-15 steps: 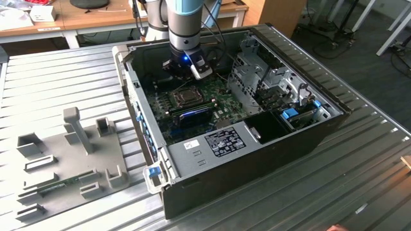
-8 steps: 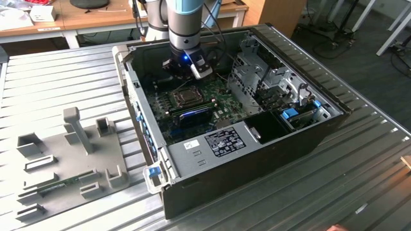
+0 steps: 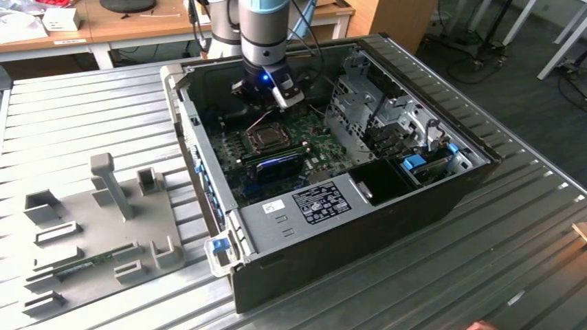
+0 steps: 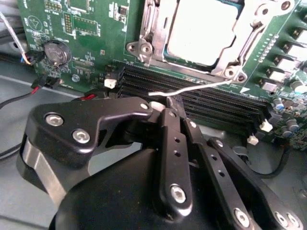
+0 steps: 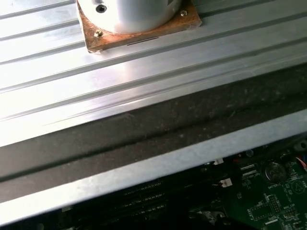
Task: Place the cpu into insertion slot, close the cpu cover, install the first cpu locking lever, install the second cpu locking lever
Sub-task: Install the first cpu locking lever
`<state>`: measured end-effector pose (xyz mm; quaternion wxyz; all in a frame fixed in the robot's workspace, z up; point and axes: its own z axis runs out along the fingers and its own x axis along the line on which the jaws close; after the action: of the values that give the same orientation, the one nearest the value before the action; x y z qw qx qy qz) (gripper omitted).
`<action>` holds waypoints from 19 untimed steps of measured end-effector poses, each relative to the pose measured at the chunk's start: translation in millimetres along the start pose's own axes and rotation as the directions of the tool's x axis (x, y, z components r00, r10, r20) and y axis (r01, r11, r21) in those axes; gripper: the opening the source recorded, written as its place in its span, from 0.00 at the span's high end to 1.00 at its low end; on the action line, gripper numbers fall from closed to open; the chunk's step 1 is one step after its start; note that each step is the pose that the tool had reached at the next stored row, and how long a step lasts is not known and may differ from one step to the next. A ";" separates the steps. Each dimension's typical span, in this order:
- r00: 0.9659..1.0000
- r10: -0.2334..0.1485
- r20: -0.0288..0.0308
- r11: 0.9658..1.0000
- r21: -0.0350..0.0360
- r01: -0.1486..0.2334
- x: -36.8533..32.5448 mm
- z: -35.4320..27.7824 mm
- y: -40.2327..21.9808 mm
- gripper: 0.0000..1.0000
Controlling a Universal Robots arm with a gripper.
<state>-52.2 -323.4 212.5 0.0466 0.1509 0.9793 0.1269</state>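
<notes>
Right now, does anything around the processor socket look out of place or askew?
One thing: in the second wrist view a thin wire lever sticks out from the socket frame, slanting across the memory slots rather than latched alongside. Its free end is at the gripper. The chip sits flat under the frame.

No print legible, black rectangular label with white lettering on grey metal cover in exterior view, small white sticker beside it, white silkscreen marks on green circuit board in second wrist view, too fine to read
</notes>
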 end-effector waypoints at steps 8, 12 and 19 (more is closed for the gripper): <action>1.000 -0.002 0.010 1.000 -0.008 0.002 12.4 1.7 -4.5 0.90; 1.000 -0.002 0.010 1.000 -0.009 0.002 12.4 -0.4 -4.0 0.90; 1.000 -0.002 0.009 1.000 -0.011 0.002 11.7 -13.4 -0.4 0.90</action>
<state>-65.2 -323.2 224.6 0.0521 0.1503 0.9784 0.1318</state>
